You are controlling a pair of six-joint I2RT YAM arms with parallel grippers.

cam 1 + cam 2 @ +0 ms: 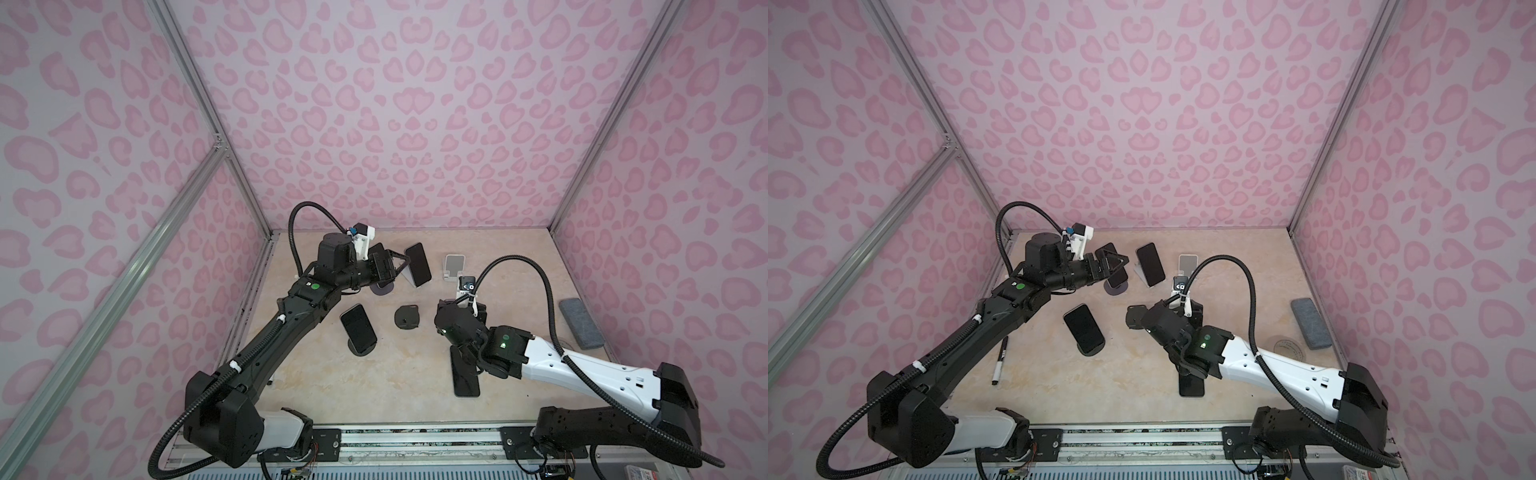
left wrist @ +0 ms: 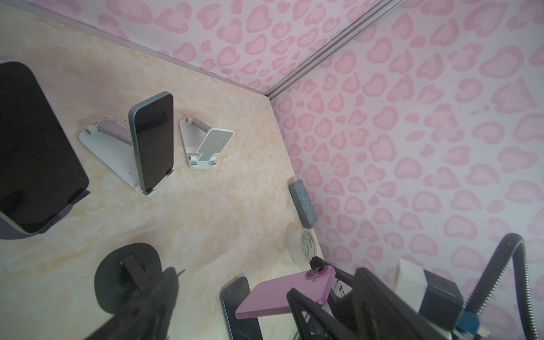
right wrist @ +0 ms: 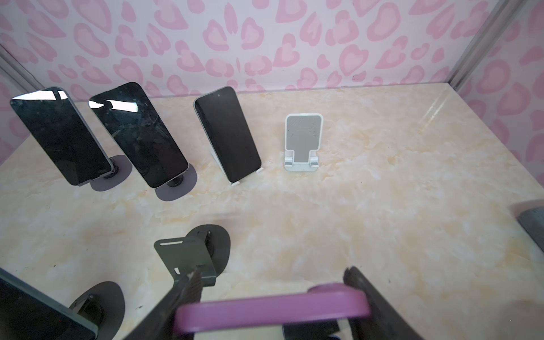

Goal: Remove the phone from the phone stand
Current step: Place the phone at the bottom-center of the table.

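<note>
The right pincer [image 3: 272,282] is clamped on the purple phone [image 3: 270,312], 1 finger on each long edge. The phone hangs clear of the counter [image 3: 382,206], close to level. In the left wrist view its back and 2 lenses face up [image 2: 279,294]. It is off its stand: the black stand [image 3: 188,256] sits empty just beside it, with its plate upright. In a top view this stand [image 1: 407,318] lies just left of the right wrist. Below the purple phone a flat phone [image 1: 465,382] lies on the counter, partly under the right arm.

The left pincer [image 1: 399,266] hovers near the back wall with its jaws apart and nothing between them. It is just beside the teal phone [image 1: 417,264], which leans on a white stand [image 2: 112,147]. I cannot tell whether they touch. To the right of that stands a 2nd white stand [image 3: 303,138], empty.

2 more phones [image 3: 59,135] [image 3: 138,135] lean on round purple-grey bases at the far left. A grey block [image 1: 581,323] lies by the right wall, and a pen [image 1: 1000,359] lies under the left arm.
</note>
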